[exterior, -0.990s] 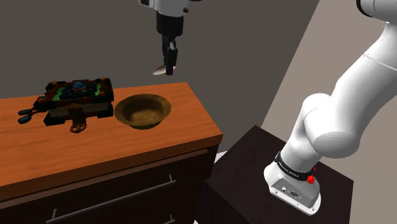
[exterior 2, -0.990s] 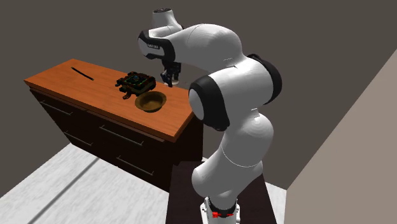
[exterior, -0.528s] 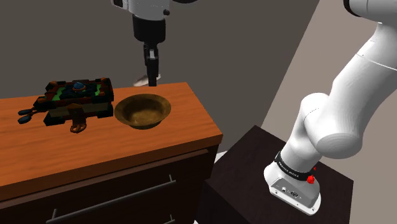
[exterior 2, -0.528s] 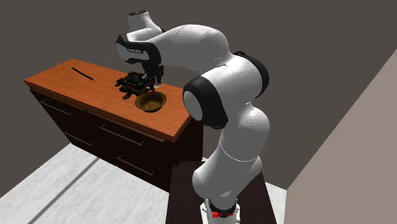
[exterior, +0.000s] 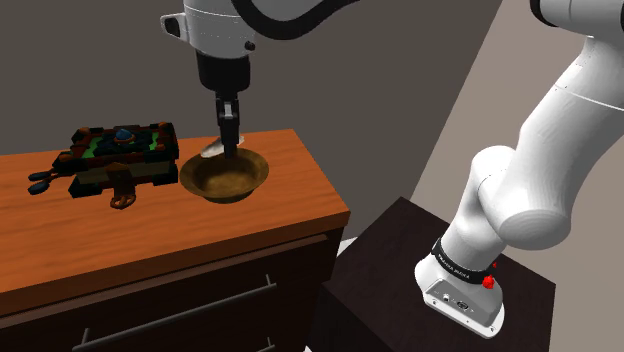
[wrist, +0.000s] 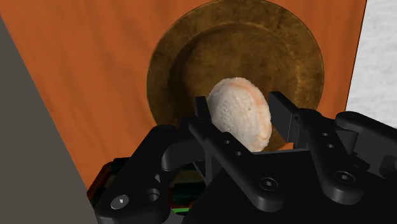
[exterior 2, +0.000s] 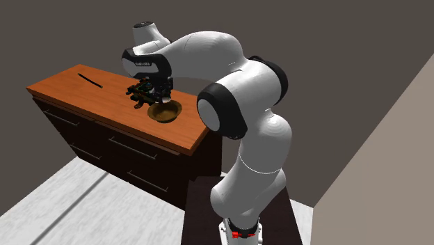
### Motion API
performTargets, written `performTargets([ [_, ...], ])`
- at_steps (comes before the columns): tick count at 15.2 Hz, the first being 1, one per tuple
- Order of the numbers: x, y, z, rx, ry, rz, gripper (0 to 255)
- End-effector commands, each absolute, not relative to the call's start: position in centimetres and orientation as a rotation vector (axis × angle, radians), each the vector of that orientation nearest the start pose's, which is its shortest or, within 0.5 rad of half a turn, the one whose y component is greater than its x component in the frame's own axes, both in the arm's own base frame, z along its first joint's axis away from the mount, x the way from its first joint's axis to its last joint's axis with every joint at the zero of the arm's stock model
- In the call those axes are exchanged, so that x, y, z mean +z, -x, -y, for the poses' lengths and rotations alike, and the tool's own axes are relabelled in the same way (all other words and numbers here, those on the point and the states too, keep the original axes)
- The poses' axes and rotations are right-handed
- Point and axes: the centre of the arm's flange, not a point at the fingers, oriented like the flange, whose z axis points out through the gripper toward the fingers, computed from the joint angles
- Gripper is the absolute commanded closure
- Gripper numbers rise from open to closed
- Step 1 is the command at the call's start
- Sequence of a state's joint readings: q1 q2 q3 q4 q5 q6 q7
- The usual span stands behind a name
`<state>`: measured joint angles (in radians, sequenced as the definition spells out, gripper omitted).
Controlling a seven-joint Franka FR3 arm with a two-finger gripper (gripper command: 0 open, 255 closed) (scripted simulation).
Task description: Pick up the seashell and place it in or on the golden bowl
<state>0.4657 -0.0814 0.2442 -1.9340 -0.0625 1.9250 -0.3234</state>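
Home room, wooden drawer sideboard (exterior 2: 111,106), grey walls (exterior 2: 334,49), pale floor (exterior 2: 55,209)

You are looking at a dresser (exterior 2: 111,104) with an orange wooden top and dark drawers (exterior 2: 118,149), standing on pale floor (exterior 2: 55,202) against a grey wall (exterior 2: 334,42).

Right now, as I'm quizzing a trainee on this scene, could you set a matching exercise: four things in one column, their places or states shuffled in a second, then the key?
Things:
1. seashell
2. golden bowl
3. dark multicoloured object
4. stand

Places or states:
A. on the dresser, below the hand
B. beside the dresser, at the shoulder view's lower right
C. clasped between the hand's fingers
D. on the dresser, to the bowl's left in the shoulder view

Pairs: 1-C; 2-A; 3-D; 4-B.
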Motion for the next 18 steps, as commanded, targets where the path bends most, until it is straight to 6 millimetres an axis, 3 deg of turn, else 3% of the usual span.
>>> performTargets([
  [1, 51.5, -41.3, -35.5, -0.135, 2.769, 1.609, 255],
  [7, 48.4, -41.3, -35.5, -0.135, 2.769, 1.609, 255],
  [15, 48.3, -41.3, -35.5, -0.135, 2.769, 1.609, 255],
  [16, 48.3, -41.3, -35.5, -0.135, 2.769, 1.609, 0],
  [18, 48.3, -41.3, -35.5, -0.135, 2.769, 1.609, 0],
])
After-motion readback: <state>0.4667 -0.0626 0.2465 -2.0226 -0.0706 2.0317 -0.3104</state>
